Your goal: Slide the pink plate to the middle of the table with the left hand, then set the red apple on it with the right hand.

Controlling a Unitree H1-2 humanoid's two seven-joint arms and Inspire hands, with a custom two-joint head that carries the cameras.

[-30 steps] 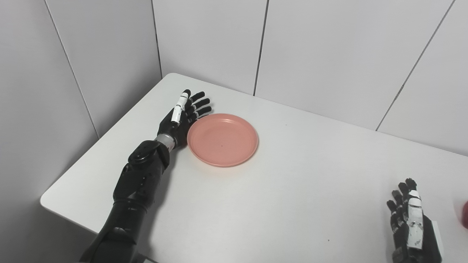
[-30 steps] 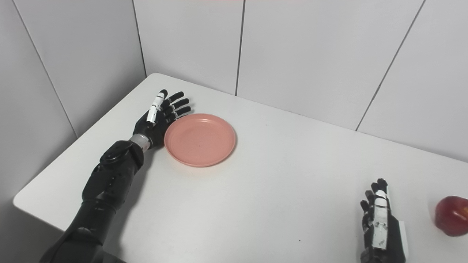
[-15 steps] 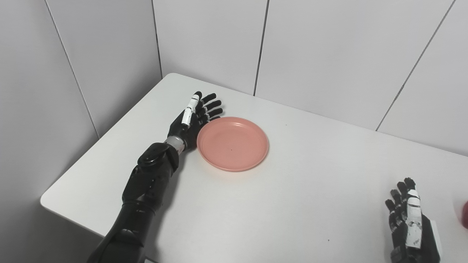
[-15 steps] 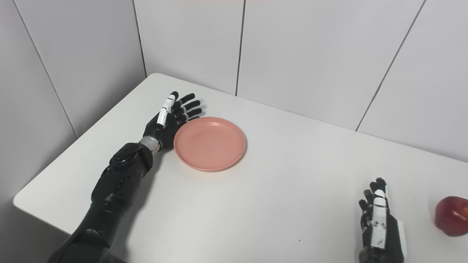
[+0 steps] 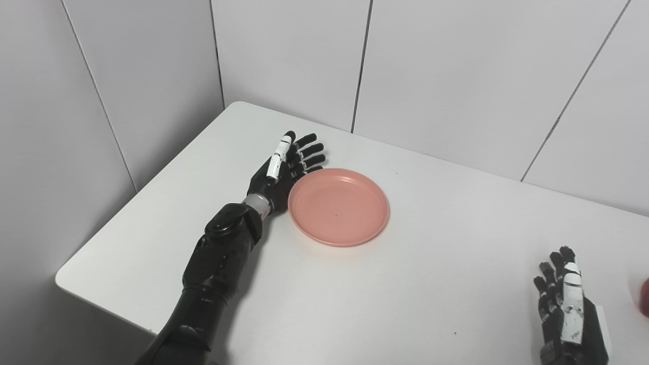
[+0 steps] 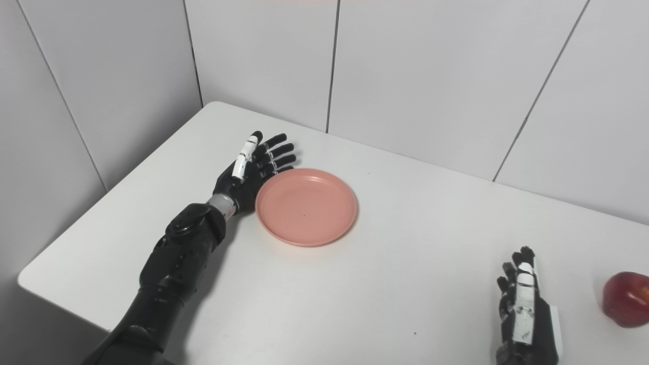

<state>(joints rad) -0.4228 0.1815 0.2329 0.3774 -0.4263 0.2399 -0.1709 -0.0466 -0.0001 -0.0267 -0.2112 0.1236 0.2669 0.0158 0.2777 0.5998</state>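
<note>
The pink plate [image 5: 338, 207] lies flat on the white table [image 5: 431, 284], left of its middle. My left hand [image 5: 284, 167] stands on edge against the plate's left rim, open, fingers stretched toward the back wall. At the far right edge sits the red apple [image 6: 627, 298], barely visible in the left eye view. My right hand [image 6: 525, 309] rests open near the table's front, a short way left of the apple and not touching it.
Grey wall panels [image 5: 456, 76] close off the table's back and left sides. The table's rounded front-left corner [image 5: 63, 279] lies to the left of my left forearm. Bare tabletop stretches between the plate and my right hand.
My left hand has pushed the plate to the right and slightly toward me, staying pressed on its left rim. The right hand and the apple have stayed put.
</note>
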